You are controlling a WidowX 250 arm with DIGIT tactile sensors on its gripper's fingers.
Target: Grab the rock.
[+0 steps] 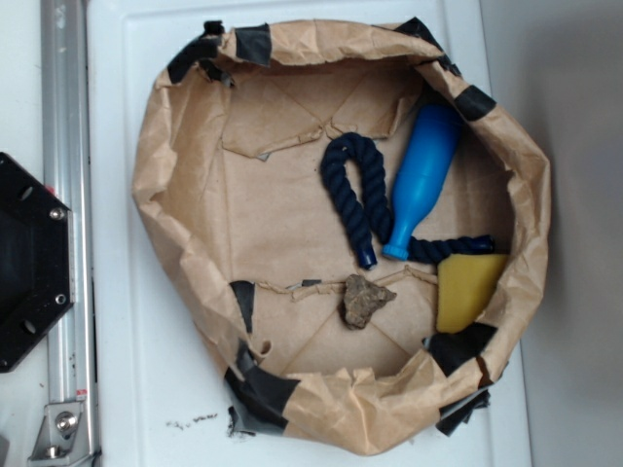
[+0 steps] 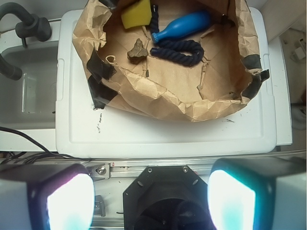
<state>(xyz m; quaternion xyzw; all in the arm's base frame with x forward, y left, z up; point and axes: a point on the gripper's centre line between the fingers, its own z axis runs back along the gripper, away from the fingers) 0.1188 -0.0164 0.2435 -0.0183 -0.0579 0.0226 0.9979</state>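
Observation:
The rock (image 1: 365, 300), a small jagged grey-brown lump, lies on the floor of the brown paper basin (image 1: 185, 253) near its lower middle. In the wrist view the rock (image 2: 136, 50) sits near the basin's upper left, far ahead of my gripper (image 2: 151, 201). My gripper is open, its two glowing pads (image 2: 69, 203) spread wide at the bottom of the wrist view with nothing between them, hovering over the black robot base. The gripper does not show in the exterior view.
Inside the basin lie a blue bottle (image 1: 421, 175), a dark blue rope (image 1: 352, 190) curled beside it, and a yellow sponge (image 1: 467, 290) right of the rock. The basin stands on a white lid (image 2: 168, 136). A metal rail (image 1: 66, 224) and black base (image 1: 29, 263) flank the left.

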